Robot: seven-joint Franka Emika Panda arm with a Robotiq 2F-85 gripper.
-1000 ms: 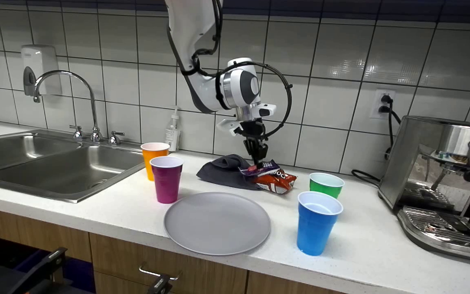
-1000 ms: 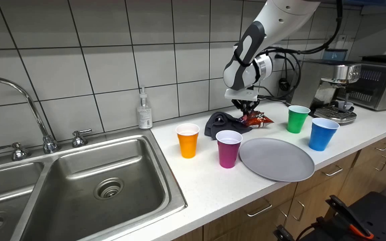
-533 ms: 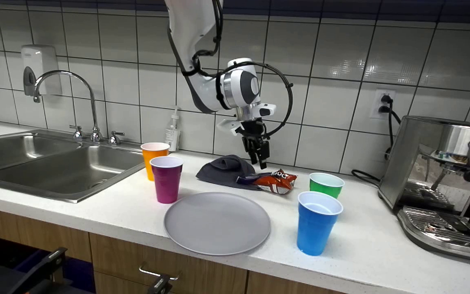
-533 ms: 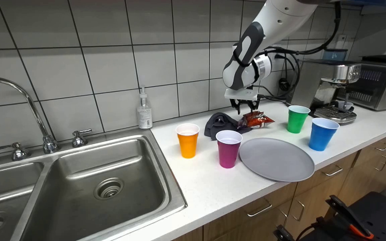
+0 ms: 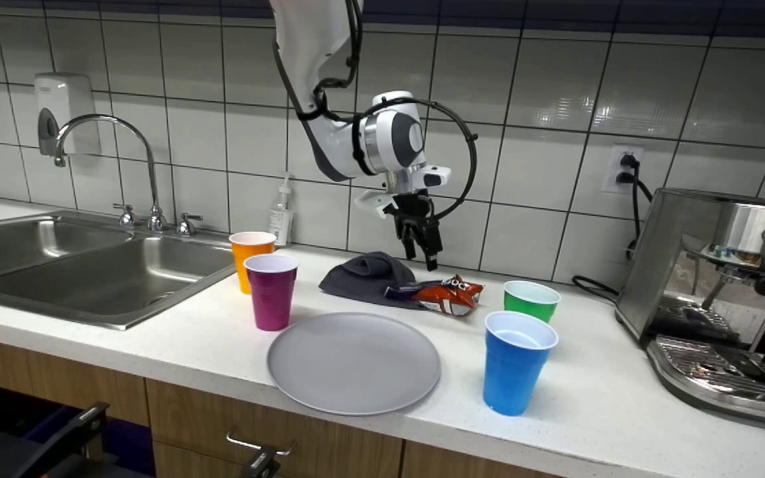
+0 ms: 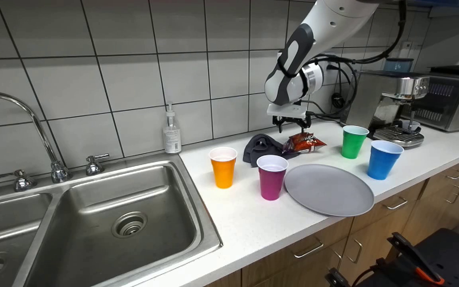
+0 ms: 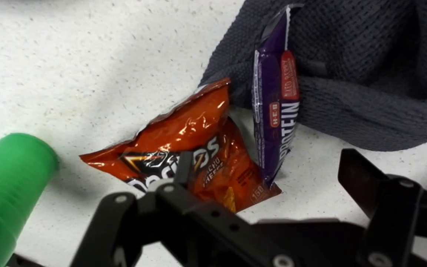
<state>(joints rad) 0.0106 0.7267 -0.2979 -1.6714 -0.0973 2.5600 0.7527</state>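
A slim, glossy purple protein bar (image 7: 274, 105) lies partly across a rumpled, coarse-textured grey towel (image 7: 361, 105); a crinkled, shiny chip bag (image 7: 200, 129) just beside it; the gripper (image 6: 291, 128), jaws spread, hangs higher, near the towel.

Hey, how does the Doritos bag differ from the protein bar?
The Doritos bag is orange; the H-E-B protein bar is purple. The bag is broad and puffy, the bar long and narrow. The bag reads nacho cheese, the bar mixed berry. Both are glossy and printed.
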